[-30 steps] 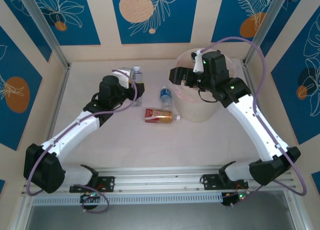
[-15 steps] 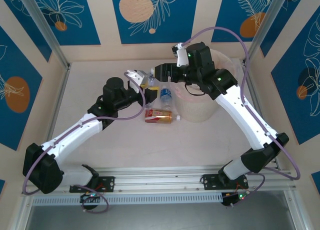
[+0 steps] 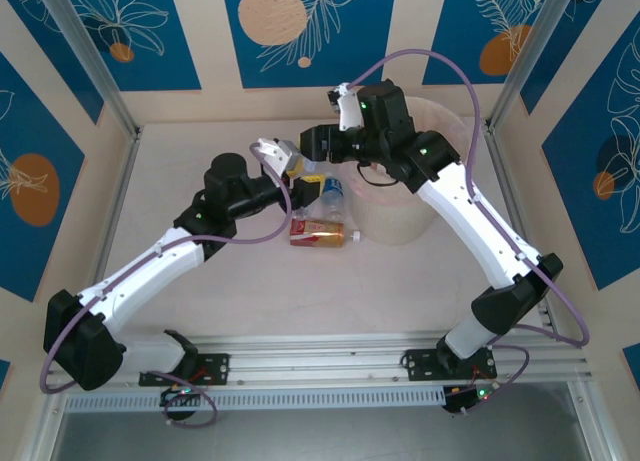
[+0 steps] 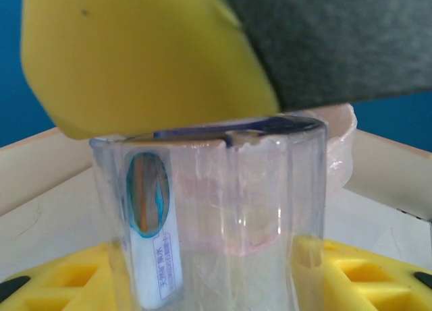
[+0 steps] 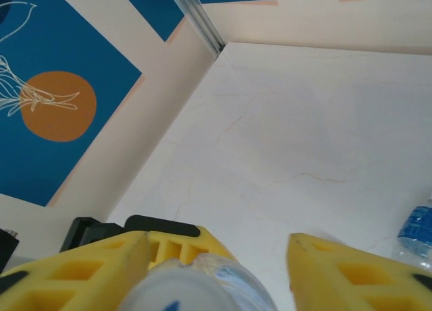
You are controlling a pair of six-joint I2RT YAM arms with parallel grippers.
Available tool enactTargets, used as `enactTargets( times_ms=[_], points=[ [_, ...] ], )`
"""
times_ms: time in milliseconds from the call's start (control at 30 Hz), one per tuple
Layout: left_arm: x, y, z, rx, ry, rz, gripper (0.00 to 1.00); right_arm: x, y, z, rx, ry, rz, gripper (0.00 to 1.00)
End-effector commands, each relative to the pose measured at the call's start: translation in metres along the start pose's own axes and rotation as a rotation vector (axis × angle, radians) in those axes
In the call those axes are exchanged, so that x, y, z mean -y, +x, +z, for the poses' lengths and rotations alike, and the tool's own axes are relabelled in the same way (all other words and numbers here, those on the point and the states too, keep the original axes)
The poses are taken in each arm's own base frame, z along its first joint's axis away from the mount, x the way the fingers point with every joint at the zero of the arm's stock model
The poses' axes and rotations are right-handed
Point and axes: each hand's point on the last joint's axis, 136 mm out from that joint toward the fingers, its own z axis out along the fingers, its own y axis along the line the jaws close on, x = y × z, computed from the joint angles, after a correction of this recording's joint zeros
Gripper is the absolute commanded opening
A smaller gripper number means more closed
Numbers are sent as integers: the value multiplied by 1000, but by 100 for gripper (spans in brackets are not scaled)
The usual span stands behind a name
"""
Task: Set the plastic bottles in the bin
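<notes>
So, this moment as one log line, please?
left gripper: holds bottle | right gripper: straddles same bottle, grip unclear | two bottles on table

The right hand (image 5: 213,264) has swung off the bin (image 3: 398,221) to the bottle (image 4: 216,210) the left hand (image 3: 283,159) raised.

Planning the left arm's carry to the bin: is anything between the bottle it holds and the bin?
Yes. The right tool sits at the held bottle, fingers either side of its top, and the right arm crosses above the bin on that side. A blue-labelled bottle stands on the table beside the bin.
</notes>
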Motion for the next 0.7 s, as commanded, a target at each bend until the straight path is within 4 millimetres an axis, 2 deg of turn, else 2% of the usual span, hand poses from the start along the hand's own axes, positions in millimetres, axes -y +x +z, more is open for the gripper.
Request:
enactTargets(
  times_ms=[0,133,200,233,267,300,433,667],
  points=[
    [18,-35,-8,86,53,68,55,-5,-1,0,-7,-15,-14,43],
    [17,-37,-8,87,46,64,58,-5,-4,-3,6,-5,-20,17],
    [16,-39,-8,88,41,60,70,-4,-6,-6,17,7,-25,6],
    [15,-40,-9,88,35,55,83,-4,-7,-8,23,13,-31,2],
    [14,-40,-9,88,28,50,97,-3,-9,-11,34,26,-39,0],
    [14,-42,-10,92,26,46,100,-2,-11,-14,46,39,-45,0],
    [15,-51,-18,114,10,48,99,6,-31,-37,127,142,-107,0],
    [9,-58,-36,145,-65,48,99,18,-88,-100,372,371,-247,0]
  ],
)
